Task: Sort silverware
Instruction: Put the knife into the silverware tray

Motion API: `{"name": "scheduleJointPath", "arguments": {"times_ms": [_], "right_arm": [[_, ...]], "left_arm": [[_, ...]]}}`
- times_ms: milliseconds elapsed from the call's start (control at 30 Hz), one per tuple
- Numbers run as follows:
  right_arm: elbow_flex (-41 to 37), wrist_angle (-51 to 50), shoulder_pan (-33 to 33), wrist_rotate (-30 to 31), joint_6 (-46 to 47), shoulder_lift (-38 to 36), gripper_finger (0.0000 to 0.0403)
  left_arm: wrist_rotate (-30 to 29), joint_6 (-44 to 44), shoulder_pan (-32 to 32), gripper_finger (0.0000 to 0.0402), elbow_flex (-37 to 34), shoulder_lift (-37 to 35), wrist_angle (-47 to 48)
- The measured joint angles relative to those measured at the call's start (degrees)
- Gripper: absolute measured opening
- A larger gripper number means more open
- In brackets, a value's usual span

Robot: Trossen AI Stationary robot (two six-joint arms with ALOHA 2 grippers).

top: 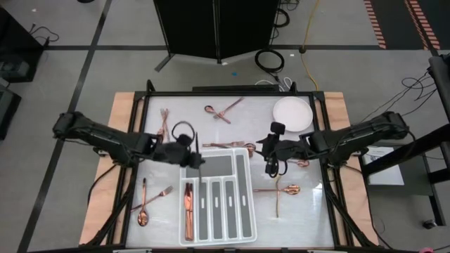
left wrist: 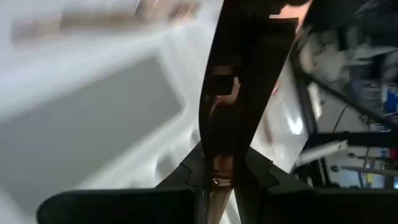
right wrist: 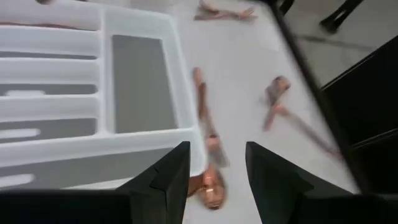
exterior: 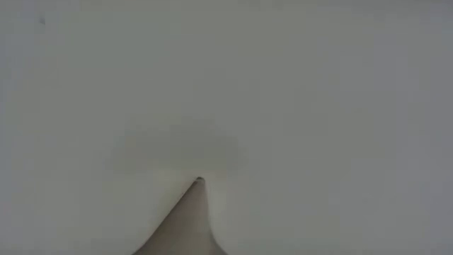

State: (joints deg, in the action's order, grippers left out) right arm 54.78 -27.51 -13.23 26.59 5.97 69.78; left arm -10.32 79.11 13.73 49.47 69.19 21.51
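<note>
Over the white tray point(top: 242, 172) on the surface, the left gripper point(top: 199, 167) hangs by the far-left corner, its fingers point(left wrist: 239, 118) pinching a thin copper piece point(left wrist: 219, 177) (which kind I cannot tell). Just off the tray's right side, the right gripper point(right wrist: 216, 169) has its fingers spread above a spoon point(right wrist: 208, 180) lying against the tray wall. More silverware lies scattered around the tray, a few pieces point(top: 188, 204) in its leftmost slot, near a plate point(top: 292, 112).
</note>
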Motion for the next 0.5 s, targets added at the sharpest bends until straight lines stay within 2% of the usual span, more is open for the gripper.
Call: {"name": "scheduleJointPath", "arguments": {"times_ms": [167, 500], "right_arm": [[0.0, -1.4, -0.5, -4.3, 5.4, 2.1, 0.0148], [-0.1, -0.9, -5.8, -6.0, 6.9, 8.5, 0.0148]], "left_arm": [[2.9, 17.2, 7.9, 0.0043, 0.0, 3.1, 5.3], [3.2, 41.5, 23.5, 0.0043, 0.0, 13.7, -0.6]]}}
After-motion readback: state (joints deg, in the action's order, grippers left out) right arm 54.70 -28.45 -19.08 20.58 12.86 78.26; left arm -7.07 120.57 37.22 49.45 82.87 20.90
